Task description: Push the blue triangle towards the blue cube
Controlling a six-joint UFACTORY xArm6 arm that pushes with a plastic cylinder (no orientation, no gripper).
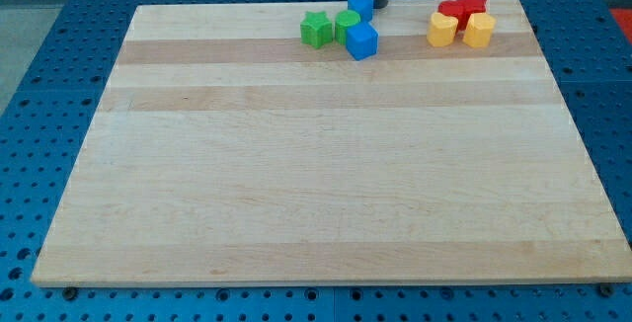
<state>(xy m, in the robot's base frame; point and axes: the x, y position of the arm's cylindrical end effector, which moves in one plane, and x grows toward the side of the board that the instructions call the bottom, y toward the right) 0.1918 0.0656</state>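
Our tip (pixel 379 4) stands at the top edge of the wooden surface (pixel 296 164), just to the view's right of the blue triangle (pixel 359 8) and touching it or nearly so. We carry no hand at all, only this rod, so nothing is gripped or let go.

The blue triangle sits close to the top edge, right of centre, and the blue cube (pixel 362 40) lies just below it, close or touching. A green round block (pixel 346 25) is wedged against both from the view's left, with a green star-like block (pixel 316 30) further left.

The trouble we see: from this side, a push would drive the blue triangle leftward into the green round block instead of down to the blue cube, and could scatter the cluster. The triangle could also pivot on the green block and slip off our tip. A push along the top edge risks sending it off the surface. The two red blocks (pixel 463 9) and two yellow blocks (pixel 461 30) near the top right corner stand well apart and look safe.
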